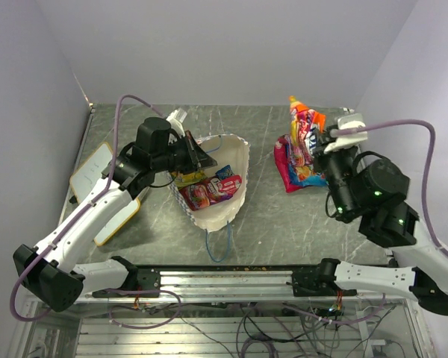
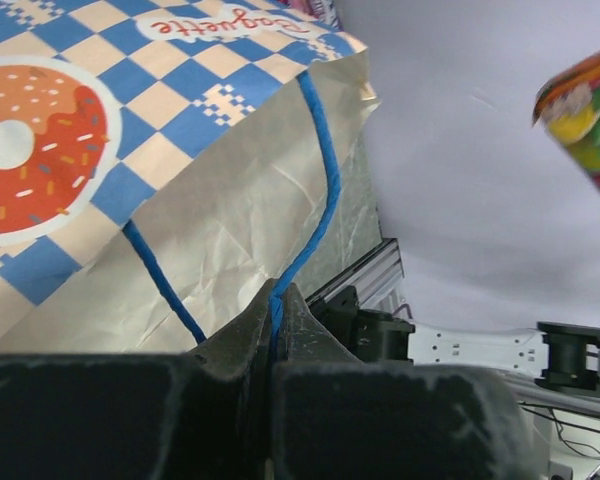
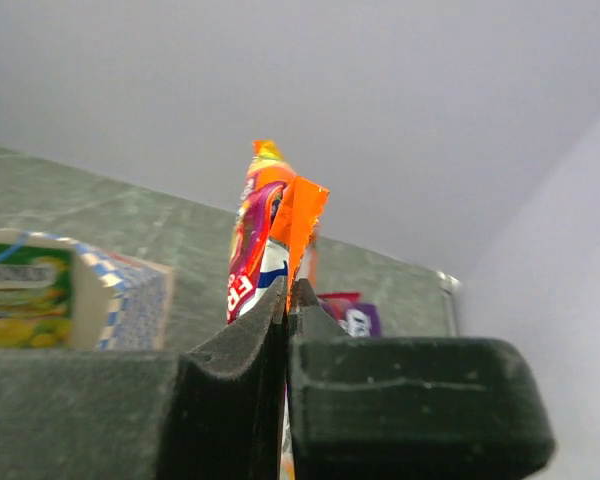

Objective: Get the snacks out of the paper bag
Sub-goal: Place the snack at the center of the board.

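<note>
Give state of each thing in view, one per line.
paper bag: open, snacks inside.
left claw: shut on blue cord handle.
snacks in bag: several, not out yet.
right claw: shut on orange packet.
orange packet: held upright by its edge.
snacks on table: heaped right of bag.
whiteboard: flat, left of bag.
</note>
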Robot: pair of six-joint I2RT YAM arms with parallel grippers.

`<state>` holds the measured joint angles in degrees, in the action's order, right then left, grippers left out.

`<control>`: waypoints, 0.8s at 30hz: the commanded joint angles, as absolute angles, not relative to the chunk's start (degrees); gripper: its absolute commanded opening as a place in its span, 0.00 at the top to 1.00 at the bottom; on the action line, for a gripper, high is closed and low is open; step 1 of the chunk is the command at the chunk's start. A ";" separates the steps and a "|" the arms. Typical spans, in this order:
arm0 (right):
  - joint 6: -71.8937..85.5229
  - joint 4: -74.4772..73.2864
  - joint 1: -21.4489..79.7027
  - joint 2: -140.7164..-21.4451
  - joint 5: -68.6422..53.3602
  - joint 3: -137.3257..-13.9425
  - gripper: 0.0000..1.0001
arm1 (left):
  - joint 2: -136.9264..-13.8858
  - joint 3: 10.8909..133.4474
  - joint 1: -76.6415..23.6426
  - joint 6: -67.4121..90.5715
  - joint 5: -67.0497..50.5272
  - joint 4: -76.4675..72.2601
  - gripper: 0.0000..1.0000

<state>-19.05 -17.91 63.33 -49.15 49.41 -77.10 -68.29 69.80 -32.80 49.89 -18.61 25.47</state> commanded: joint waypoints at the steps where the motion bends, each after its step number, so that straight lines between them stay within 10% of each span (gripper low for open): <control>1: -25.35 -8.84 63.07 -54.22 67.03 -74.42 1.00 | -68.15 70.66 -33.03 46.04 -16.16 31.09 0.93; 24: 14.55 -46.65 12.83 -78.87 50.15 -79.76 1.00 | -70.01 78.88 -33.05 41.00 -16.88 35.86 0.93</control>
